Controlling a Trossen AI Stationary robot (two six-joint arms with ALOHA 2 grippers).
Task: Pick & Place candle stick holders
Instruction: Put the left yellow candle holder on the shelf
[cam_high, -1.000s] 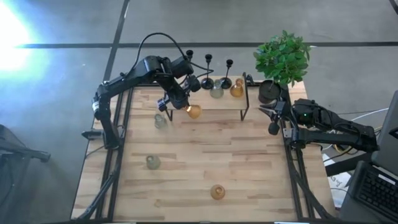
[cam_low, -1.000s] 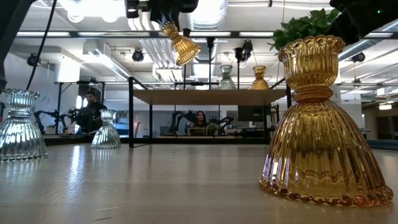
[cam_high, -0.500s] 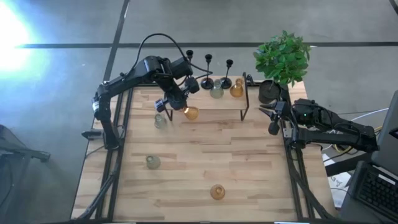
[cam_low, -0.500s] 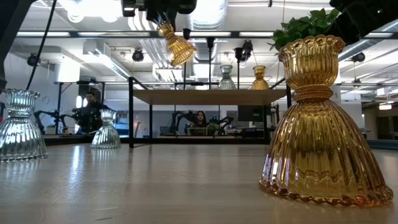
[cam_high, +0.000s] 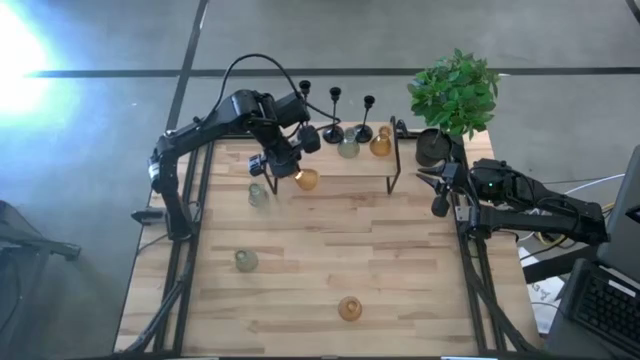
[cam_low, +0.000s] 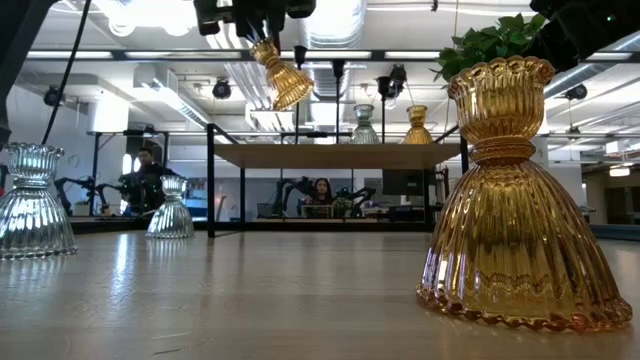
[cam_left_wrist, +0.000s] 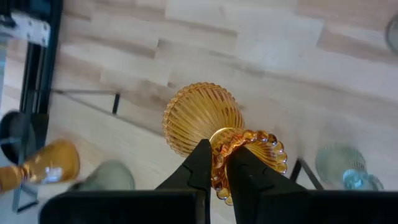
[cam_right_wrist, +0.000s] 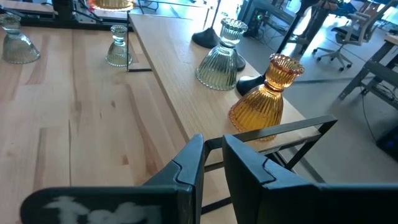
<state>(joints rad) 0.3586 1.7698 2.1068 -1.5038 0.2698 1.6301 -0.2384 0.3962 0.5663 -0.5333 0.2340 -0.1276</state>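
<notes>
My left gripper (cam_high: 279, 166) is shut on an amber glass holder (cam_high: 306, 180), held in the air in front of the raised shelf (cam_high: 330, 160); it also shows in the low view (cam_low: 283, 75). On the shelf stand three black candlesticks (cam_high: 334, 130), a pale green holder (cam_high: 348, 148) and an amber holder (cam_high: 381, 143). On the table stand two pale holders (cam_high: 258, 194) (cam_high: 246, 260) and an amber holder (cam_high: 349, 308), each on its wide base. My right gripper (cam_high: 438, 192) is slightly open and empty at the table's right edge. My left gripper pinches the beaded rim (cam_left_wrist: 219, 155) of the amber holder's narrow cup end between its two fingers; one finger seems to be inside the cup and one outside. The fingers come from above. The holder hangs tilted below them, wide base (cam_low: 292, 95) lowest, clear of table and shelf.
A black pot with a leafy green plant (cam_high: 455, 95) stands at the far right corner. The shelf's black frame legs (cam_high: 393, 165) stand on the table. Bare wood lies in the table's middle (cam_high: 340, 240). People sit in the room beyond (cam_low: 322, 192).
My left gripper has barely moved the amber holder. The holder stays tilted and clear of the table.
</notes>
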